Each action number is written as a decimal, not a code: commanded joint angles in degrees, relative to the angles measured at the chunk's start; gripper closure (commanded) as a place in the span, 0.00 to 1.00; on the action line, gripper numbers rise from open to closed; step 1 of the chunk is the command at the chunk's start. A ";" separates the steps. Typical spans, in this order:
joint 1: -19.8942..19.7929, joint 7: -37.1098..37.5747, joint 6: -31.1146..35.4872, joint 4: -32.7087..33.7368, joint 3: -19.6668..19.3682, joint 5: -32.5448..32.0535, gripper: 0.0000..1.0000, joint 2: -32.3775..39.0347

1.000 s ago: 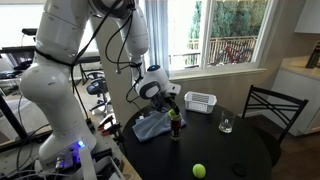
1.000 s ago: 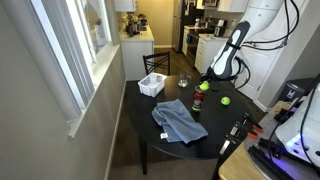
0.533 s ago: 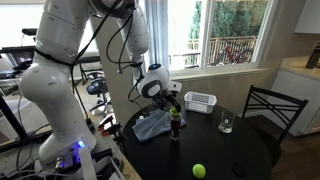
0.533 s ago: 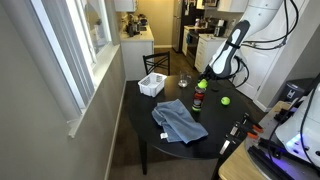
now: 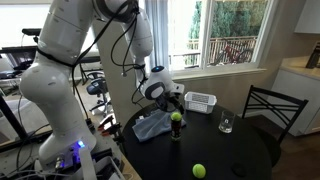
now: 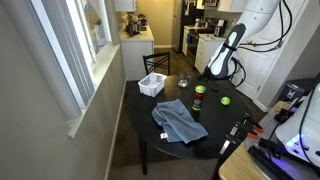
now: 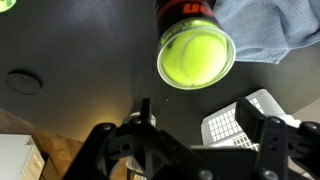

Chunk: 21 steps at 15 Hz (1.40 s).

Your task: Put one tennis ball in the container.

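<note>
A round black table [image 5: 232, 150] stands beside a wide window [image 5: 235, 35], and a big white robot arm [image 5: 60, 70] rises at its side.

Nearest the front edge in an exterior view, a loose yellow-green ball [image 5: 198, 171] lies on the bare tabletop. It is well apart from the dark tennis ball can [image 5: 176, 130], which stands further in. On the mouth of that dark can sits the tennis ball [image 5: 176, 117], resting in the rim. The wrist view looks down on its fuzzy top, with the can's dark body showing behind it.

The gripper [image 7: 205, 118] hangs over the dark can, a little to one side. Its two fingers [image 7: 141, 112] are spread wide with nothing between them, and they are clear of the tennis ball.

A crumpled blue cloth [image 5: 152, 126] lies just beside the dark can on the robot's side. I cannot tell whether the two touch. On the opposite side of the dark can, well apart from it, stands a small clear glass [image 5: 226, 124].

Beyond the dark can, near it but not touching, the white slotted basket [image 5: 200, 101] sits at the table's window edge. In the wrist view a corner of its latticed wall shows between the fingers.

Farther off past the clear glass, a black chair [image 5: 270, 108] faces the table.
</note>
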 commanded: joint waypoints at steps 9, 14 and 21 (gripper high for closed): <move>0.61 -1.30 -0.14 4.78 -0.98 0.56 0.00 5.25; 0.63 -1.28 -0.13 5.46 -0.94 0.59 0.00 5.12; 0.23 -0.63 -0.13 5.79 -0.42 0.88 0.00 5.37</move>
